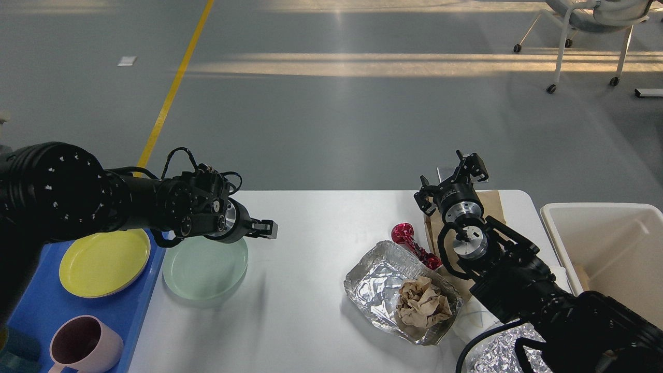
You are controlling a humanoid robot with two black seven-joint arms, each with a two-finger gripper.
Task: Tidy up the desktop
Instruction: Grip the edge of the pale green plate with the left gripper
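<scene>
Desktop (311,311) | beneath left gripper (265,228) | right gripper (451,173) at far edge

Even, bright daylight. Warm sunlit bands cross the grey floor (393,65) at the top, with a soft vertical sheen near its centre. The white desktop (311,311) is evenly lit; soft, faint shadows lie beneath the green plate (205,269) and foil tray (378,282), whose creases glint. The black arms lose detail in shade. Focus is sharp throughout.
</scene>
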